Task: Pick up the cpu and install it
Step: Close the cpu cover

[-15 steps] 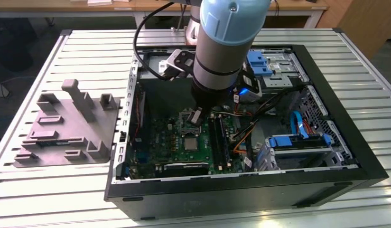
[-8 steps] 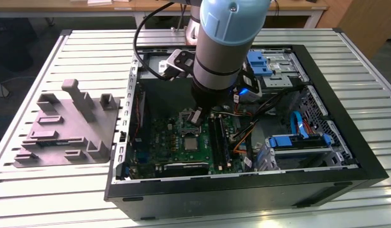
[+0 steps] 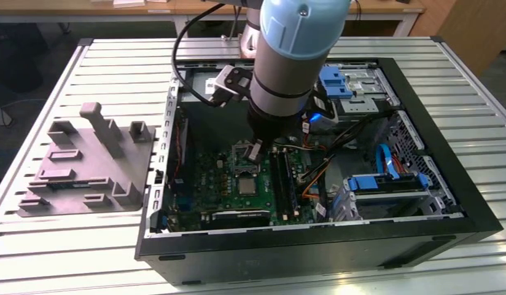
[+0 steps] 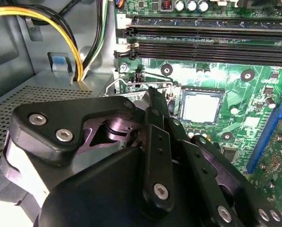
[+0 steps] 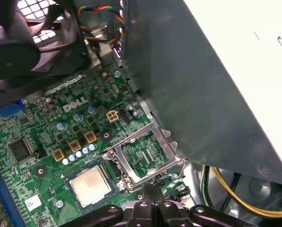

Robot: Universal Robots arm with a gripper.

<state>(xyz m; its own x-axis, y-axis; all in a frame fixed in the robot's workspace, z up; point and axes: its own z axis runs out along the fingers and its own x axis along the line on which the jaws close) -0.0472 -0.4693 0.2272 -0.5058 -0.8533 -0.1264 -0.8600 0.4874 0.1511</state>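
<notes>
The cpu [image 3: 246, 184], a small square chip with a pale silver top, lies flat in its socket on the green motherboard [image 3: 212, 184] inside the open computer case. It shows in both wrist views [image 4: 200, 106] [image 5: 90, 184]. Beside it the socket's metal retention frame [image 5: 145, 156] is folded open. My gripper [image 3: 255, 152] hangs just above the board, past the frame's outer edge, apart from the cpu. In the wrist views its dark fingers come together to a narrow tip [image 4: 152, 93] [image 5: 152, 189], shut, right at the frame's wire lever [image 4: 124, 82]. Nothing shows between them.
A grey moulded tray [image 3: 81, 166] sits on the slatted table at the exterior view's left. Black memory slots [image 4: 211, 45] run beside the socket. Yellow and black cables [image 4: 79, 47], a fan [image 5: 18, 52], blue drive brackets [image 3: 384, 181] and the case walls crowd the gripper.
</notes>
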